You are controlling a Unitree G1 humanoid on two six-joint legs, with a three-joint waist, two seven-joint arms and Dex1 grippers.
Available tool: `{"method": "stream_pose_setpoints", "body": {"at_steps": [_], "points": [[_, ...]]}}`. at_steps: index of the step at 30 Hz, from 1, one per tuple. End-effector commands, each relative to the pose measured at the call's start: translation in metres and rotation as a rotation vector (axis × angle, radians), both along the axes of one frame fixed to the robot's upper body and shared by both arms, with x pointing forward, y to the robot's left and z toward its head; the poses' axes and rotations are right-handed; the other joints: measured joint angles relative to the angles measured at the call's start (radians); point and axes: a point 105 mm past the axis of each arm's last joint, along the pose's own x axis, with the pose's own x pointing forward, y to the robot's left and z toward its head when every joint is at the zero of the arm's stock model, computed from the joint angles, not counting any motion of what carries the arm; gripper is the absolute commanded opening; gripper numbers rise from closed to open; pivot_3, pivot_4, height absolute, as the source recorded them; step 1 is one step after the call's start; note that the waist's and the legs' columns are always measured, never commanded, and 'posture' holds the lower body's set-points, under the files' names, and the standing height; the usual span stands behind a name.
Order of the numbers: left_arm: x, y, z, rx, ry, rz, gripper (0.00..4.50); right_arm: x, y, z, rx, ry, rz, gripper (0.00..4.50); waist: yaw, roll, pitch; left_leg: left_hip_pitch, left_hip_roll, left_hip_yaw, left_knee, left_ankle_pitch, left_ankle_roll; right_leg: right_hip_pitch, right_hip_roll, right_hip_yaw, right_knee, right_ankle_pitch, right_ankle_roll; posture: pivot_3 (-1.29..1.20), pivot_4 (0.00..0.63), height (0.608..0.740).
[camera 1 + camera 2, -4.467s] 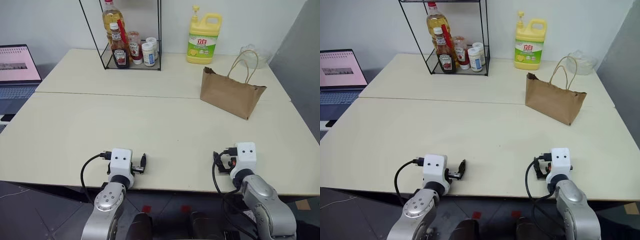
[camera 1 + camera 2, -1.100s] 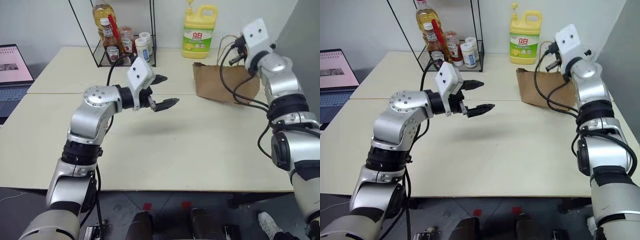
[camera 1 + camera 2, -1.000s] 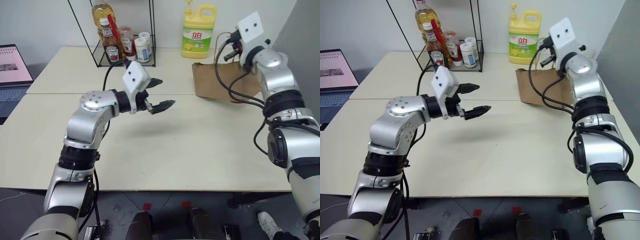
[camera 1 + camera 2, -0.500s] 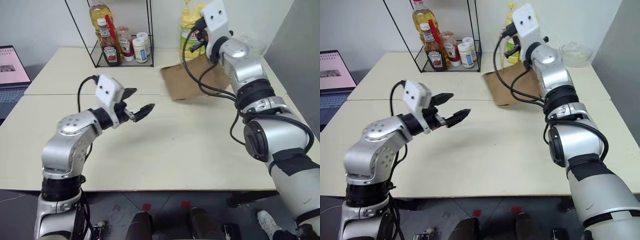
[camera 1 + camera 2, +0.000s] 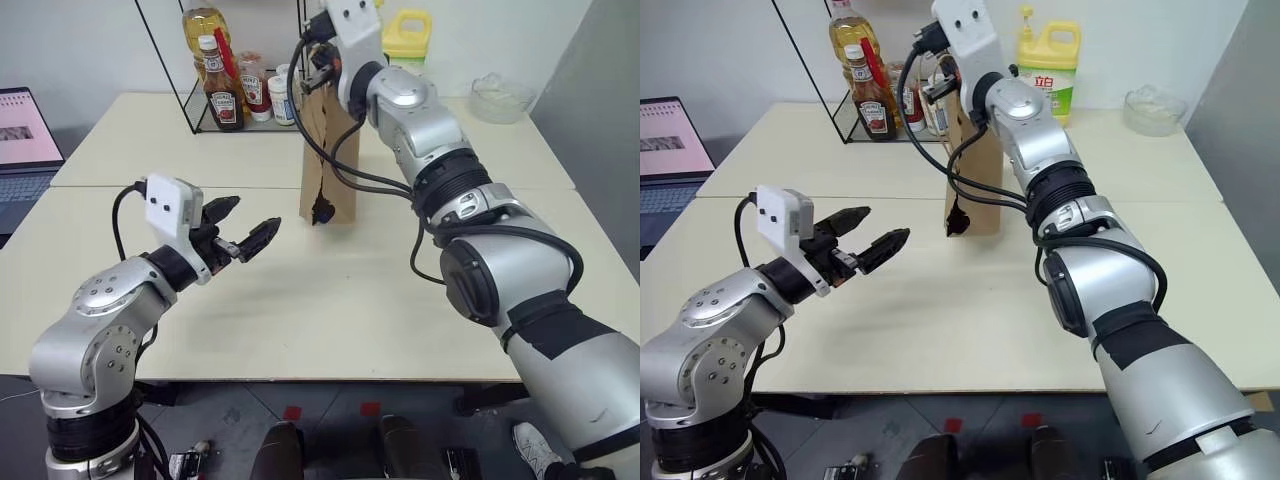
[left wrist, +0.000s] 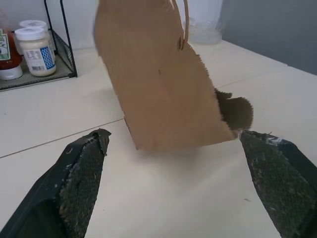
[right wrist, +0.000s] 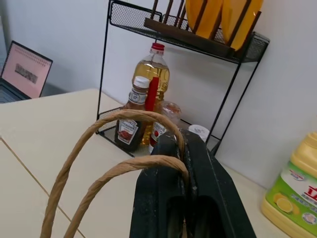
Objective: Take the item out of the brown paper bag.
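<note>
Left gripper (image 5: 250, 236) nearest, held well above the tabletop (image 5: 350, 300), fingers (image 6: 81, 173) spread wide with nothing between them, pointing level toward the brown paper bag (image 5: 328, 160). Bag hangs just beyond those fingertips, lifted and turned narrow side on, lower edge tilted, one bottom corner close to or touching the tabletop; cannot tell which. In the left wrist view the bag's flat brown face sits between and past the two open fingers, apart from both. Right gripper (image 7: 184, 148) above the bag's top, fingers pressed together, pinching the two twisted paper loop handles (image 7: 99, 163), which arch out from the closed fingertips; the bag hangs from this pinch. The item is not visible; the bag's walls hide whatever is inside. Beyond the right fingers: a black wire rack (image 7: 163, 64) with an oil bottle (image 7: 151, 69), a ketchup bottle (image 7: 132, 116) and small jars. To one side of the rack a yellow detergent jug (image 5: 1045, 70); farther out past the right arm a clear bowl (image 5: 1152, 105). A laptop (image 5: 25, 130) at the far edge on the left gripper's side.
</note>
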Motion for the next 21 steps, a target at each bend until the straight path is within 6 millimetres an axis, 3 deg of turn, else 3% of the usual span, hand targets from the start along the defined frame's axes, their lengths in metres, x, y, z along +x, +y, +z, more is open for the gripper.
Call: {"method": "stream_pose_setpoints", "body": {"at_steps": [1,12,21], "points": [[-0.009,-0.002,0.009,-0.001,-0.038,-0.001,4.5,-0.021,0.017,0.045,0.074,-0.119,0.066,0.07,0.0,0.0,0.0,0.0,0.0,0.0,0.0,0.0,0.0,0.0,0.0,0.0,0.0,0.0,0.0,0.0,0.15,0.74],[-0.014,0.0,0.008,-0.006,-0.027,0.011,4.5,-0.038,0.049,0.049,0.1,-0.119,0.154,0.07,0.001,-0.001,0.0,0.0,0.0,0.0,0.0,0.0,0.001,0.0,0.0,0.0,0.0,0.0,0.0,0.0,0.15,0.74],[-0.014,0.0,0.008,0.0,-0.026,0.018,4.5,-0.017,0.047,-0.017,-0.025,-0.002,0.085,0.07,0.003,-0.004,0.0,0.0,0.0,0.0,0.0,0.0,0.0,0.0,0.0,0.0,0.0,0.0,0.0,0.0,0.15,0.74]]}}
